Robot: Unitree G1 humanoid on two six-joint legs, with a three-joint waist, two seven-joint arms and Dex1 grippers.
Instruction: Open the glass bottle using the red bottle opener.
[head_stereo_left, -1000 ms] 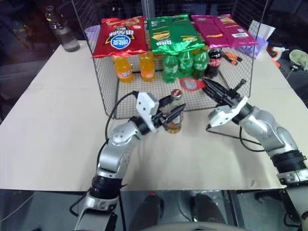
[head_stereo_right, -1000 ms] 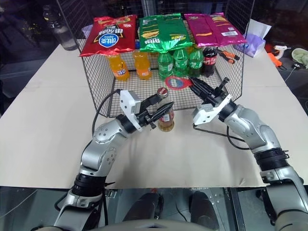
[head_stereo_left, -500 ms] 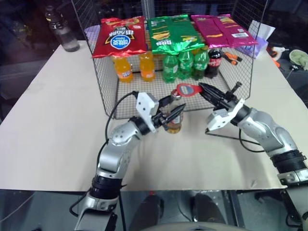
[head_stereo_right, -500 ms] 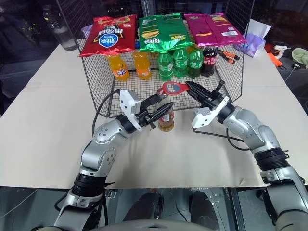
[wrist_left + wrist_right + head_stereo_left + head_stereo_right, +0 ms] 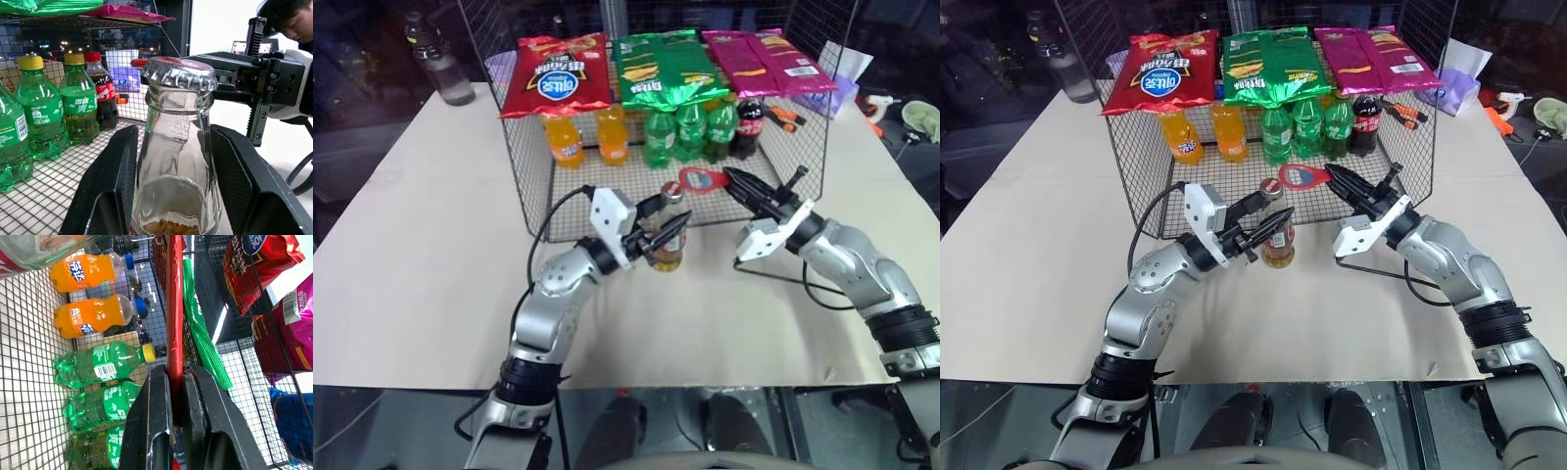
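Left tool (image 5: 668, 232) was clamped round the glass bottle (image 5: 669, 235), its fingers (image 5: 117, 181) either side of the neck, the crown cap (image 5: 179, 72) on. That bottle stood on the worktop (image 5: 431, 245) just before the wire basket (image 5: 533, 186). Right tool (image 5: 736, 180) was pinched on the red bottle opener (image 5: 702, 179), whose ring head sat just beside the cap, above it
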